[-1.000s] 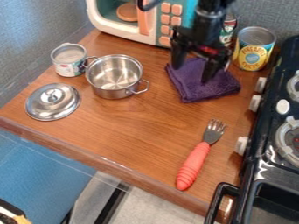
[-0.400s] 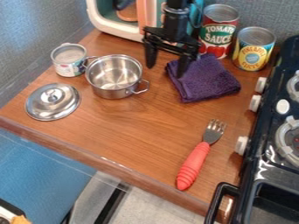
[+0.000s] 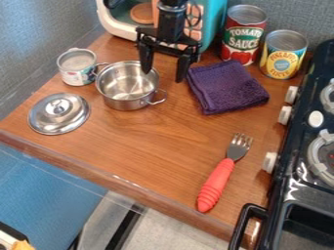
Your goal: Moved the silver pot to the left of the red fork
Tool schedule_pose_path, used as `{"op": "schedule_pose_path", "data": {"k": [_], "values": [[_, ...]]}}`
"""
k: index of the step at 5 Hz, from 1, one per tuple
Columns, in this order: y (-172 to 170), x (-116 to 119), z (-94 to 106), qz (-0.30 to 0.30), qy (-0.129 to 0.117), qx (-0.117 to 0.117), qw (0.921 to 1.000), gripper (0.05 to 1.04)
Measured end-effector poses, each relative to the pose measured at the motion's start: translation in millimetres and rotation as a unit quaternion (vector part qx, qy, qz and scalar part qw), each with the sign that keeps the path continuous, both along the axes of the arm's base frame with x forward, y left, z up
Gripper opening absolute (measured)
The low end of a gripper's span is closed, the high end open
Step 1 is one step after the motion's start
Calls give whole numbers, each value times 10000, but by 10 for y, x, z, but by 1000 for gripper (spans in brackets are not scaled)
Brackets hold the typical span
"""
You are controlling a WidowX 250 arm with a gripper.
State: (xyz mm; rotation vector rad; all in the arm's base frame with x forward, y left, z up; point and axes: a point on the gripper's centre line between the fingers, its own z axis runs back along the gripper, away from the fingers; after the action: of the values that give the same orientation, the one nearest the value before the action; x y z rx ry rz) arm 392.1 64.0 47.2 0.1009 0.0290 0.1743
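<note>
I see one silver pot (image 3: pixel 128 87) beside one lid (image 3: pixel 58 114), up and left of one red fork (image 3: pixel 217 181). Above its right rim hangs one black gripper (image 3: pixel 163 75), fingers parted, holding nothing. Three cans (image 3: pixel 242 36) wear printed labels; the wood-look counter (image 3: pixel 156 141) adjoins a stove (image 3: pixel 306 166).

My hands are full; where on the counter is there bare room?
Widest: the counter between the lid, silver pot, purple towel and red fork. Crowded: the labelled tin, pot and lid at left; two cans behind the towel; between pot and towel hangs the gripper.
</note>
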Motion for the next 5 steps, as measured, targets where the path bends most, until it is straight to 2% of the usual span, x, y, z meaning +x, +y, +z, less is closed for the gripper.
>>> {"op": "schedule_pose_path", "data": {"k": [1,3,5], "values": [[102,-91,-96,164,100,120,9997,999],[252,-54,-43,427,28,222,9988,999],[377,38,-107,703,60,165,9974,1000]]}}
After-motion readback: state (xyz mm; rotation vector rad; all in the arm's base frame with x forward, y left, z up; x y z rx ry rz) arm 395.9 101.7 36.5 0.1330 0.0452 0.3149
